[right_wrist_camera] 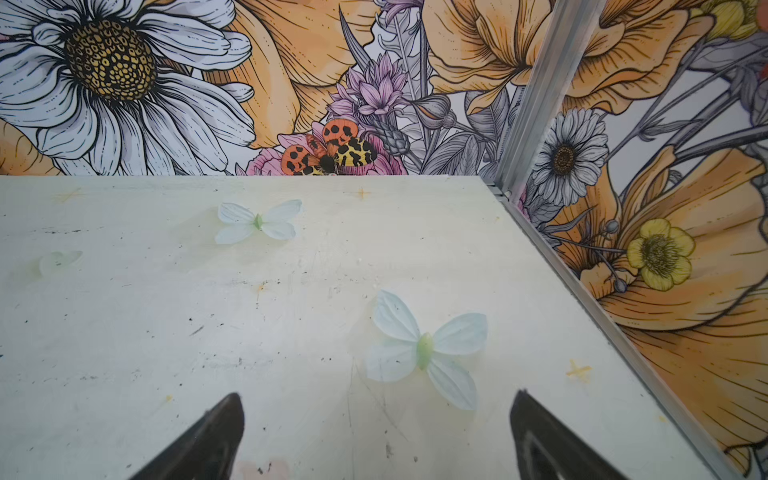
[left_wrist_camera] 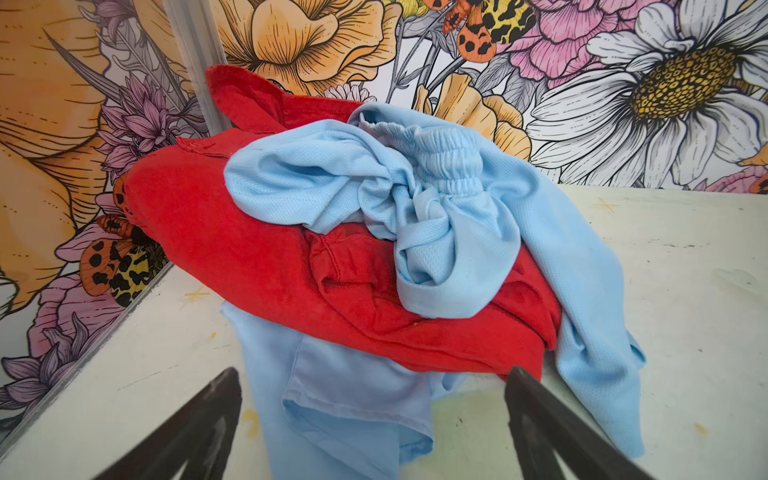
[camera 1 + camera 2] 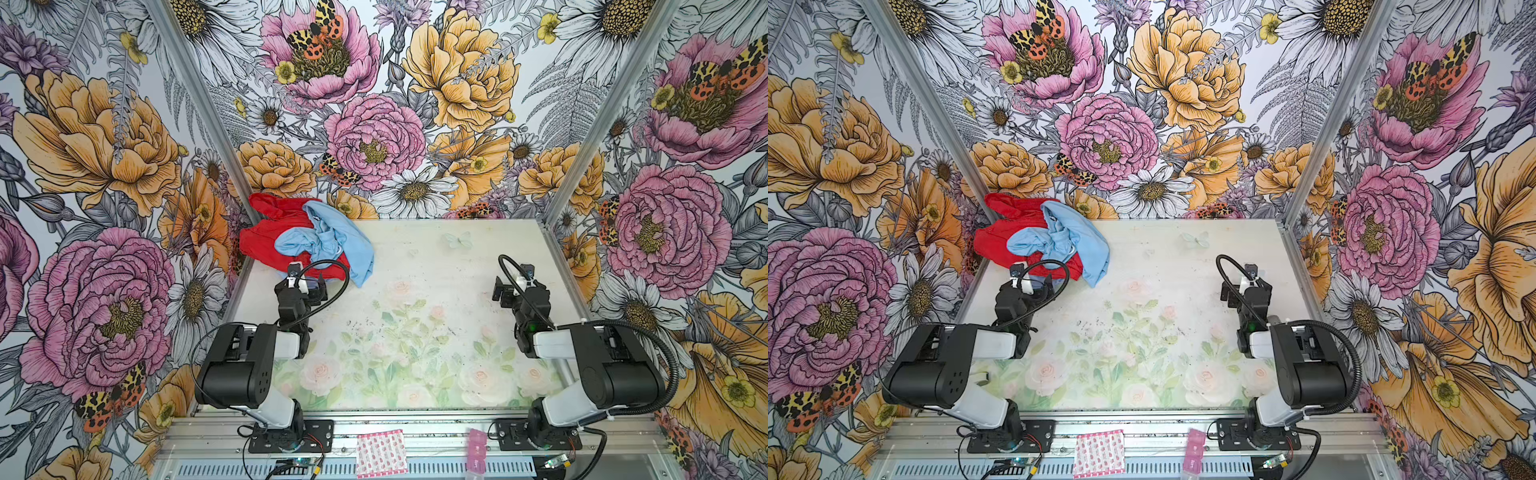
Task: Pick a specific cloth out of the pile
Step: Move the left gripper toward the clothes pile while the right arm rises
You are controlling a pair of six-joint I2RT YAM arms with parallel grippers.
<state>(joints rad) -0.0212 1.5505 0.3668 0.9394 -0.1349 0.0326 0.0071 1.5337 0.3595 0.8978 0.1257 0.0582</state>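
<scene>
The pile (image 3: 291, 232) lies in the table's far left corner in both top views: a bright red garment (image 2: 232, 249) with a paler sky-blue mesh cloth (image 2: 436, 216) bunched on top. In the left wrist view the cloth (image 2: 340, 411), smooth and slightly periwinkle, sticks out from under the red garment onto the table. My left gripper (image 2: 373, 372) is open just short of the pile's near edge (image 3: 305, 286), its fingers standing either side of that cloth's hem, with nothing held. My right gripper (image 1: 376, 397) is open and empty over bare table at the right (image 3: 509, 284).
Floral walls and aluminium posts (image 3: 195, 104) close in the table (image 3: 415, 291) on three sides; the pile leans against the left wall. Pale butterflies (image 1: 424, 349) are printed on the tabletop. A pink patterned packet (image 3: 380, 453) and a small pink item (image 3: 476, 449) lie on the front rail.
</scene>
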